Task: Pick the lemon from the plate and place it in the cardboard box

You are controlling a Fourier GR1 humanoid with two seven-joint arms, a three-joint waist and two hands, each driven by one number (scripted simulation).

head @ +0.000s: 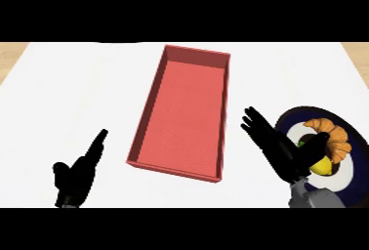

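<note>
Just one lemon (pixel 322 166), one box (pixel 186 110)

A yellow lemon (pixel 323 167) sits partly hidden on the dark-rimmed white plate (pixel 320 112) at the right. Near its left, a long red box (pixel 186 112) lies open-topped, slightly slanted.

The box (pixel 184 117) is matt red, and its floor carries a fine ribbed texture like corrugated card. Around the box, the tabletop (pixel 72 88) is smooth, matt white. Pale wood grain (pixel 13 56) shows beyond the tabletop's far corners. Right of the box, the plate (pixel 306 111) looks smooth, with a dark rim and a white centre. On it, the lemon (pixel 322 167) is plain smooth yellow, and the croissant (pixel 333 136) is ridged golden-brown. The left hand (pixel 75 178) and right hand (pixel 277 146) are matt black. The right forearm (pixel 314 197) is dull grey, like metal.
</note>
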